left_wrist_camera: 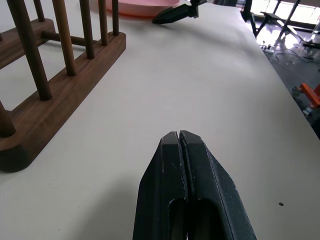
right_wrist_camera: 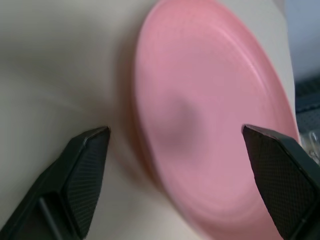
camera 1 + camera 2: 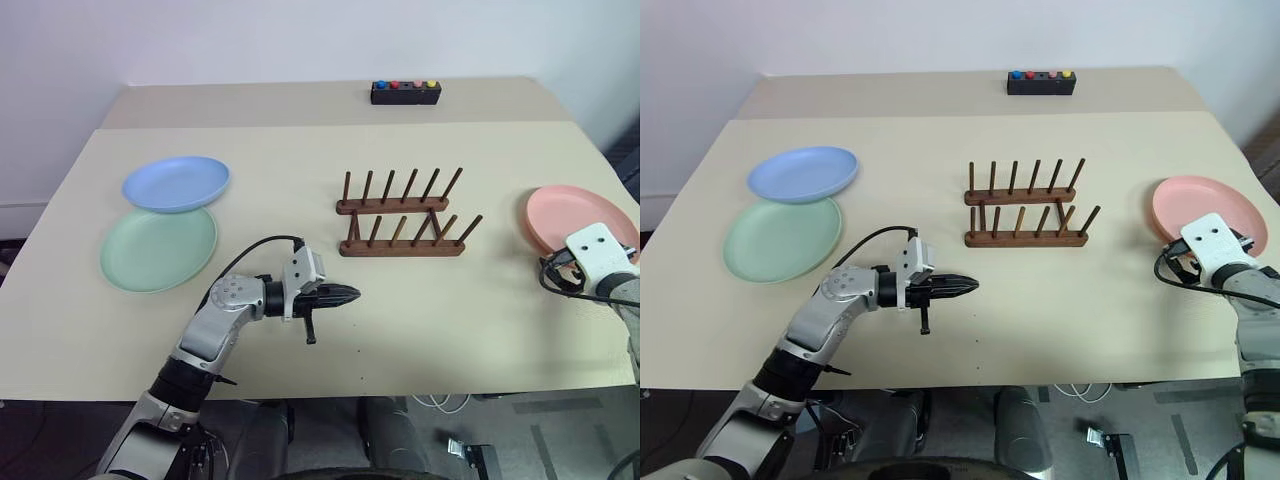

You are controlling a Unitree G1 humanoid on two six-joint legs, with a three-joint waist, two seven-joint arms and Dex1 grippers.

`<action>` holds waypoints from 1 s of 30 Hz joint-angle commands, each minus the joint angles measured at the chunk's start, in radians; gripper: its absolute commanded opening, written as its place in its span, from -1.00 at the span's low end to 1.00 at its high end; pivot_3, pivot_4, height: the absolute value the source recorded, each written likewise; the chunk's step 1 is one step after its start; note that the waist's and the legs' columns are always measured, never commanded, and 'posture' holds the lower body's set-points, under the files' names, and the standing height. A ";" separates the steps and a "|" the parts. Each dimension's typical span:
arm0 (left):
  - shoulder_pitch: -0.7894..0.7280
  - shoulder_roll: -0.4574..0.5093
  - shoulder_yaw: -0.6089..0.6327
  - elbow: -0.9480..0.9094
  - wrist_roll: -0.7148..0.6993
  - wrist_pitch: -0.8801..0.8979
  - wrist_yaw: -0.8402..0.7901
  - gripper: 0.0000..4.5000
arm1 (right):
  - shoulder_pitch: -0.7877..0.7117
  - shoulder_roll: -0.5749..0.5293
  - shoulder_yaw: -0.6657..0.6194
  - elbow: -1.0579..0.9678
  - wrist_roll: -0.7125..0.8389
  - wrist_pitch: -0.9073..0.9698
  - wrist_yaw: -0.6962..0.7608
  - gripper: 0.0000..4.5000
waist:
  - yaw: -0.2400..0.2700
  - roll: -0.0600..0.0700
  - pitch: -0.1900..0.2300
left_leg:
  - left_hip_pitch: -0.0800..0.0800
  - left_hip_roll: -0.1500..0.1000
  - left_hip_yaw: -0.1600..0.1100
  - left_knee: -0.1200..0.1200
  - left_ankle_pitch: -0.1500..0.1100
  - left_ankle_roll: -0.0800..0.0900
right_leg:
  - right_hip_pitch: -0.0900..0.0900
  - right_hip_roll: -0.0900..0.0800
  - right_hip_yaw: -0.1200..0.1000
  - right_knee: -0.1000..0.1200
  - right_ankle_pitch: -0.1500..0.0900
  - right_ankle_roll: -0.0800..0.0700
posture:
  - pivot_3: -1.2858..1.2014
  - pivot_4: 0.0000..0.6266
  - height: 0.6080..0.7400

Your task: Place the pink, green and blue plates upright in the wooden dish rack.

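Right wrist view: right claw [image 2: 175, 145] has its fingers wide apart, straddling the near rim of the pink plate [image 2: 215, 115], nothing gripped yet. Plate lies flat on the worktop [image 3: 300, 150], at about 3 o'clock from the rack.

Left wrist view: left claw [image 1: 186, 185] is pressed together and empty, hanging low over bare worktop, at about 7 o'clock from the wooden rack [image 3: 402, 215].

Head view, further back: rack has no plates in it. Green plate [image 3: 158, 249] at about 9 o'clock from the rack, blue plate [image 3: 176, 183] just behind it, its edge lapping over the green.

Step in hand, as judged: grasp the pink plate. To do it well, slide one finger under the rim and one over, bite at the edge rather than the middle, lift before tilting upright so the rim does not drag.

View differences: the right wrist view shows how the rim sits between the fingers; the head view hides this behind the white wrist housing. The left wrist view shows the rack pegs close up, and the other claw's tip beside the pink plate far off.
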 commanded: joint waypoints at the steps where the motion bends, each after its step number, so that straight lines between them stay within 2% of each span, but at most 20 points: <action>1: 0.002 0.008 0.006 -0.041 -0.004 -0.005 0.011 -1.00 | -0.033 -0.017 0.018 0.055 -0.007 -0.037 0.015 0.67 | 0.000 0.000 0.000 | 0.000 0.000 0.000 0.000 0.000 0.000 | 0.000 0.000 0.000 0.000 0.000 0.000 | 0.03 -0.52 1.00; 2: 0.003 0.009 0.005 -0.041 -0.002 -0.006 0.014 -1.00 | -0.039 -0.017 0.021 0.064 -0.007 -0.043 0.016 0.55 | 0.000 0.000 0.000 | 0.000 0.000 0.000 0.000 0.000 0.000 | 0.000 0.000 0.000 0.000 0.000 0.000 | 0.03 -0.52 1.00; 9: 0.007 0.011 0.003 -0.045 -0.006 -0.004 0.025 -1.00 | -0.031 -0.014 0.030 0.058 -0.002 -0.064 0.004 -0.98 | 0.002 0.000 0.000 | 0.000 0.000 0.000 0.000 0.000 0.000 | 0.000 0.000 0.000 0.000 0.000 0.000 | 0.03 -0.52 1.00; 16: -0.011 -0.006 0.017 -0.045 -0.024 -0.018 0.037 -1.00 | 0.032 -0.043 0.036 -0.068 -0.083 -0.163 -0.082 -0.98 | 0.002 0.001 0.000 | 0.000 0.000 0.000 0.000 0.000 0.000 | 0.000 0.000 0.000 0.000 0.000 0.000 | 0.03 -0.52 1.00; 20: -0.031 -0.022 0.038 -0.052 -0.043 -0.025 0.044 -1.00 | 0.034 -0.076 0.011 -0.238 -0.117 -0.205 -0.093 -0.98 | -0.002 0.003 0.000 | 0.000 0.000 0.000 0.000 0.000 0.000 | -0.001 0.000 0.000 0.000 0.000 0.000 | 0.03 -0.52 1.00; 26: -0.058 -0.045 0.075 -0.087 -0.062 -0.036 0.083 -1.00 | -0.064 -0.039 -0.051 -0.512 0.136 -0.146 0.057 -0.98 | 0.001 0.003 0.000 | -0.001 0.000 0.000 0.000 0.000 0.000 | -0.001 0.000 0.000 0.000 0.000 0.001 | 0.03 -0.52 1.00; 30: -0.059 -0.042 0.068 -0.080 -0.055 -0.031 0.084 -1.00 | -0.155 0.031 -0.083 -0.719 0.554 0.078 0.187 -0.98 | 0.004 0.002 0.001 | -0.002 0.000 -0.001 0.000 0.000 0.000 | -0.001 0.000 0.000 0.000 0.000 0.001 | 0.03 -0.52 1.00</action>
